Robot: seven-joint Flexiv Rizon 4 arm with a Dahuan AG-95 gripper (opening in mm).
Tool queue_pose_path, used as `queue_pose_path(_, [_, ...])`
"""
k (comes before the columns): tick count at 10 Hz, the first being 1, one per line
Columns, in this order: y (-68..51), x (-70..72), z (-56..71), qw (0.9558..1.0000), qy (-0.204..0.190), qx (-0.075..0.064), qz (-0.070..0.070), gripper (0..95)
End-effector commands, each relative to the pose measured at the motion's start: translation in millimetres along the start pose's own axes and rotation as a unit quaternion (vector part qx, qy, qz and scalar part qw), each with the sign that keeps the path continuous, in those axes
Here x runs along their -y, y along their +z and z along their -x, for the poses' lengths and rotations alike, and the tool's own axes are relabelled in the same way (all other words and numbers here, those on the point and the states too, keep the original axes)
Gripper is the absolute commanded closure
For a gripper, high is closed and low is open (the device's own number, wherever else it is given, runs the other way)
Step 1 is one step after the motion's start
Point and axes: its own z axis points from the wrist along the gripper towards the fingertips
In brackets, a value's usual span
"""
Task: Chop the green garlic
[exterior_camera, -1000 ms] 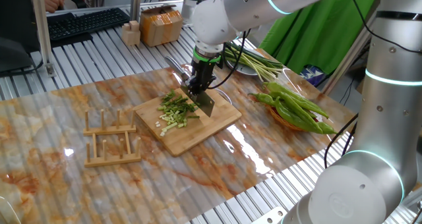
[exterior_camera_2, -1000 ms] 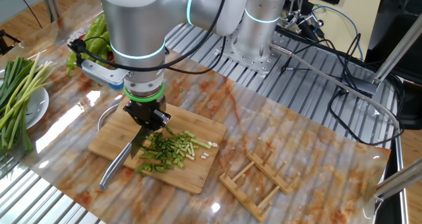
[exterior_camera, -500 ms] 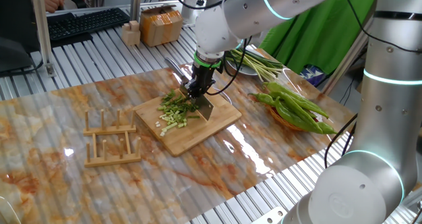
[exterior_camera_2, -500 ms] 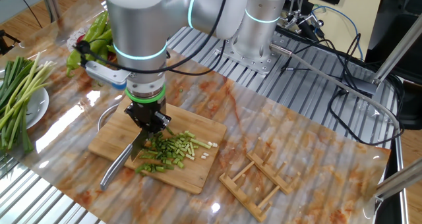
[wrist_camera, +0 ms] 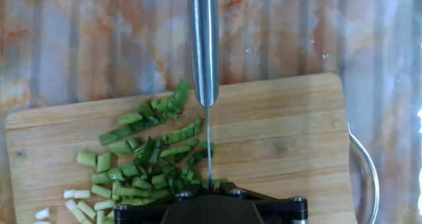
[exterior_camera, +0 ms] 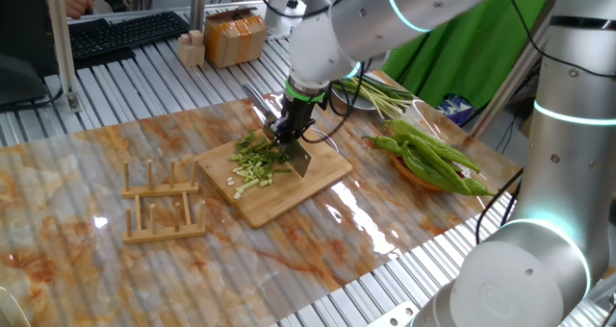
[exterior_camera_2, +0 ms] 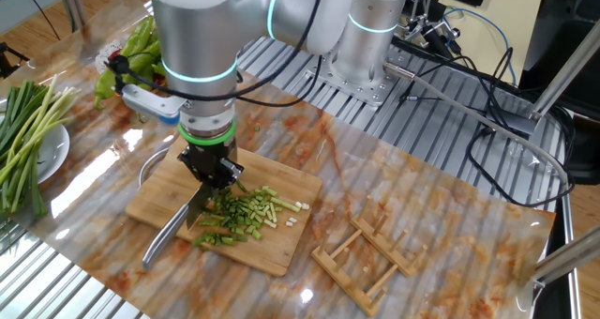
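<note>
gripper [exterior_camera_2: 210, 174] unmoved, clamped on knife [exterior_camera_2: 184, 220] | green garlic [exterior_camera_2: 242, 215] unchanged

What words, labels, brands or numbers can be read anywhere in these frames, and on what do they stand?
None can be read.
The keyboard keys are too small and blurred to read.
The brown box behind the table shows no legible print.
The knife, cutting board and robot arm show no legible markings.

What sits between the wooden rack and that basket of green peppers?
The cutting board with the chopped green garlic and the knife held in the claw, seen in one fixed view.
</note>
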Motion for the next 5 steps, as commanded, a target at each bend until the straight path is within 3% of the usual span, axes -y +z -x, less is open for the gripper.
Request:
queue_pose_path(1, [5.8, -0.7, 0.6, 1.0, -0.002, -0.005, 0.006, 95.0])
queue_pose_path(3, [11.5, -1.8, 9.0, 1.0, -0.004, -0.003, 0.003, 95.0])
queue_pose_path(5, [7.9, -2.1, 17.2, 1.0, -0.003, -0.003, 0.004, 95.0])
